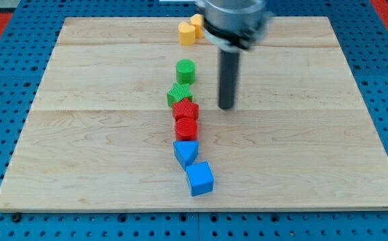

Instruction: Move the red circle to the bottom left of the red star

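Observation:
The red circle [186,128] lies near the board's middle, touching the red star [185,110] just above it. My tip [227,106] is on the board to the right of the red star, about a block's width away, touching neither. The rod rises toward the view's top.
A green star [179,93] touches the red star from above, with a green circle [186,70] above that. A blue triangle [186,152] and a blue cube [199,178] sit below the red circle. Two yellow blocks [189,30] are near the top edge.

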Tool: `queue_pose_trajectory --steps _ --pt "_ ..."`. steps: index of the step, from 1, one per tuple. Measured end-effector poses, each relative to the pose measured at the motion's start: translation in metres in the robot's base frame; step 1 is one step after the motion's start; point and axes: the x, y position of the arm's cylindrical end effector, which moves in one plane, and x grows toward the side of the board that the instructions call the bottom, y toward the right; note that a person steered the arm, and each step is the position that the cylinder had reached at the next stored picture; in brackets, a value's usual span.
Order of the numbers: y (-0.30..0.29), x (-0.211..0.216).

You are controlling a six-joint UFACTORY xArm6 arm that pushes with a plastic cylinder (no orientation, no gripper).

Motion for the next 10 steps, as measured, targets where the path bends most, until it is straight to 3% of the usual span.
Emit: queue_pose_trajectory --steps 1,2,4,6,10 --pt "0.026 0.054" --pt "-0.002 0.072" --pt "-0.101 0.052" --pt "-0.117 -0.013" --pt "-0.121 -0.013"
